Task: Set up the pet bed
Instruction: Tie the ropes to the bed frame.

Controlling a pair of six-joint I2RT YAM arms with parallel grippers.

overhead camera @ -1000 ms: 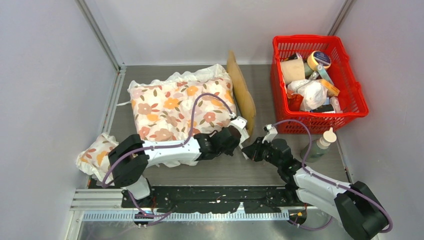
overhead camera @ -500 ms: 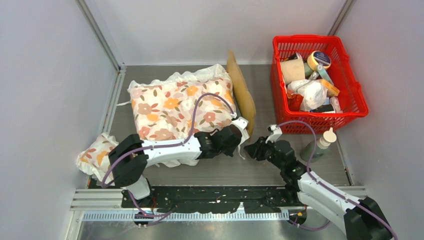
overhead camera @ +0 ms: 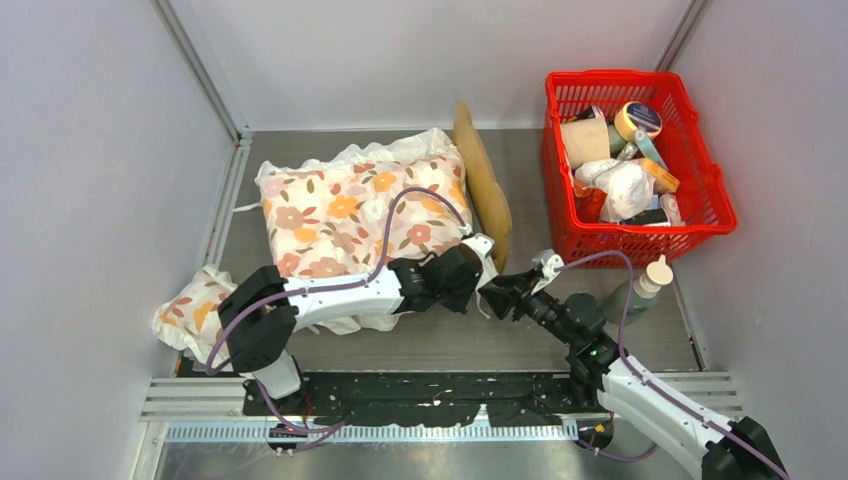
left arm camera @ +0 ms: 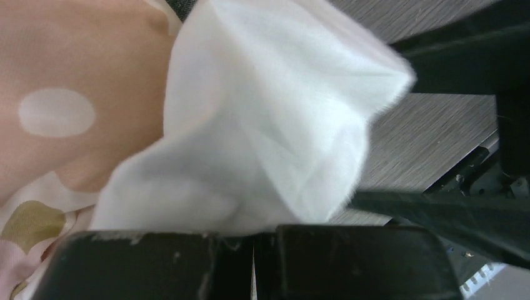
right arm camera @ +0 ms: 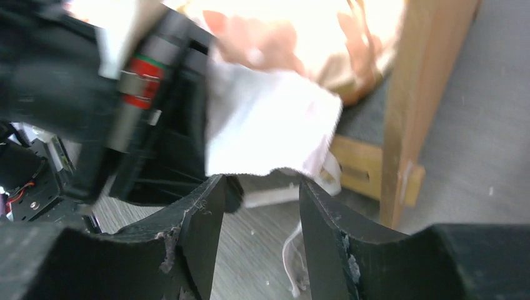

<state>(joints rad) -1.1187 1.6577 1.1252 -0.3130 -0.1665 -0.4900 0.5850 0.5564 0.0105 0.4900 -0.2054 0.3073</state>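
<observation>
The pet bed lies under a white floral cushion (overhead camera: 350,210); only its light-wood headboard (overhead camera: 482,185) shows in the top view. The right wrist view shows a wooden rail (right arm camera: 415,94) and a strip of dark grey surface (right arm camera: 364,119). My left gripper (overhead camera: 476,284) is shut on the cushion's white fabric corner (left arm camera: 269,125), just off the bed's near right corner. My right gripper (right arm camera: 259,187) stands open right beside that white corner (right arm camera: 269,125), not touching it, and in the top view (overhead camera: 502,297) it is almost against the left gripper. A thin white tie (right arm camera: 292,256) dangles between its fingers.
A red basket (overhead camera: 640,242) with several items stands at the back right. A small bottle (overhead camera: 640,288) stands just in front of it, right of my right arm. A small floral pillow (overhead camera: 190,310) lies by the left wall. Walls close in on both sides.
My right gripper has opened and risen, beside the cloth corner held by the left gripper. The left gripper stays shut and has barely shifted.
</observation>
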